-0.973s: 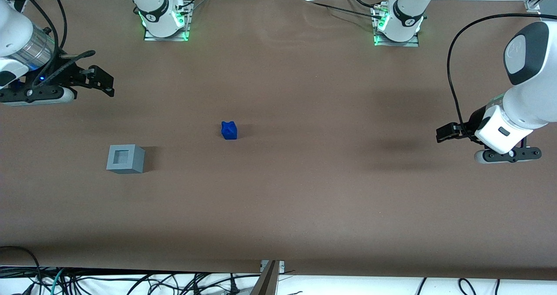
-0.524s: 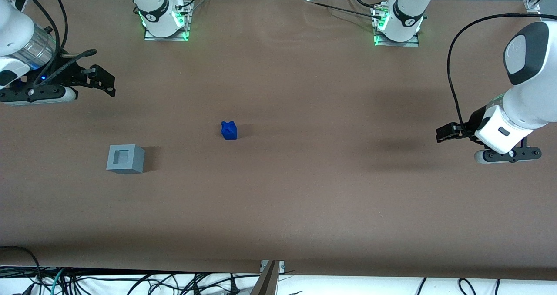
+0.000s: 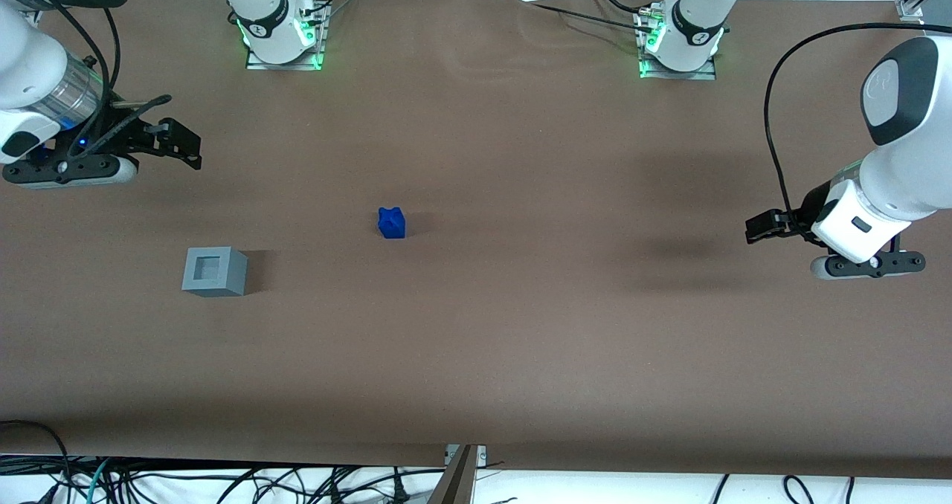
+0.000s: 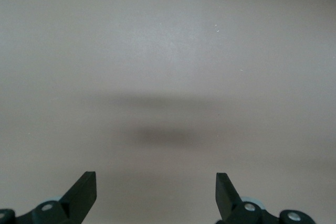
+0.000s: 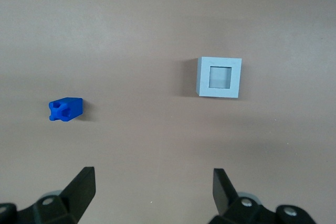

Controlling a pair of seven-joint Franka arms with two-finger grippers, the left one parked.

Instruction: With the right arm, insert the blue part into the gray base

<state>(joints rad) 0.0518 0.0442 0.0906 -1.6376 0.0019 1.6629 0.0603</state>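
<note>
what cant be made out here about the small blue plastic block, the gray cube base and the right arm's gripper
- Small bright-blue plastic block: its underside is hidden against the table in both views; notch detail is too small in the front view.
- Light-gray plastic cube base: the recess depth is unclear, seen from straight above.
- Black two-finger gripper, open, high above the table toward the working arm's end: finger bases are cut off by the right wrist view's edge.

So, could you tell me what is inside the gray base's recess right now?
Nothing: the gray base recess is empty, the blue part lies apart on the table, and the open gripper hovers clear.
</note>
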